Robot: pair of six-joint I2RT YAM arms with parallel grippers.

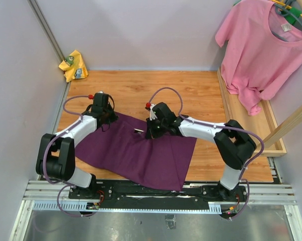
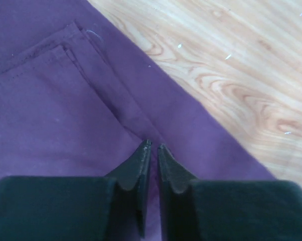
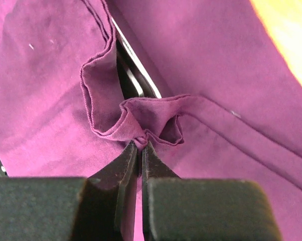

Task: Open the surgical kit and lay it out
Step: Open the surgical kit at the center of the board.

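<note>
Found right gripper [image 3: 141, 143] clamped tight on a wrap [image 1: 141, 155] fold, on the table [image 1: 191, 90] toward its near edge. Spotted left gripper [image 2: 153, 146] almost closed at wrap's far-left corner, couldn't tell any catch. Needed lifting slow, peeling outward.

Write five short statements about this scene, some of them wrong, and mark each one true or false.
1. The right gripper pinches a bunched fold of the dark purple cloth wrap. True.
2. The pink T-shirt lies spread on the wrap. False: it hangs at the far right, off the wrap.
3. A shiny metal edge shows under the lifted fold. True.
4. Forceps and scissors are laid out on the wooden table. False: no instruments are in view.
5. The left gripper is over the yellow rag. False: its tips are at the wrap, near the wrap's edge, and the rag sits in the far left corner.
</note>
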